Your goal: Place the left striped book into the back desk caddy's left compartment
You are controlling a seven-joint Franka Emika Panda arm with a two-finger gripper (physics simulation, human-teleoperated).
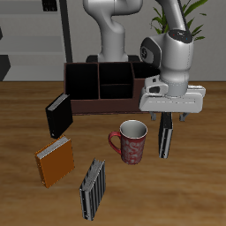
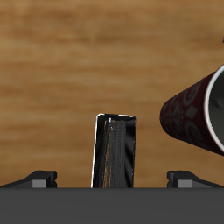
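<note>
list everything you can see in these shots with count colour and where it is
desk caddy: 1, dark brown and black, at the table's back
left striped book: 1, mostly black, upright beside the mug, under the gripper
grey-and-black striped book: 1, near the table's front edge
orange book: 1, orange-brown, on the table beside the grey-and-black striped book
black book: 1, plain black, by the caddy's end
mug: 1, red patterned, white inside, mid-table
table: 1, wood brown
plant: 1, green, background
gripper: 1, white and grey, above the left striped book; open
</note>
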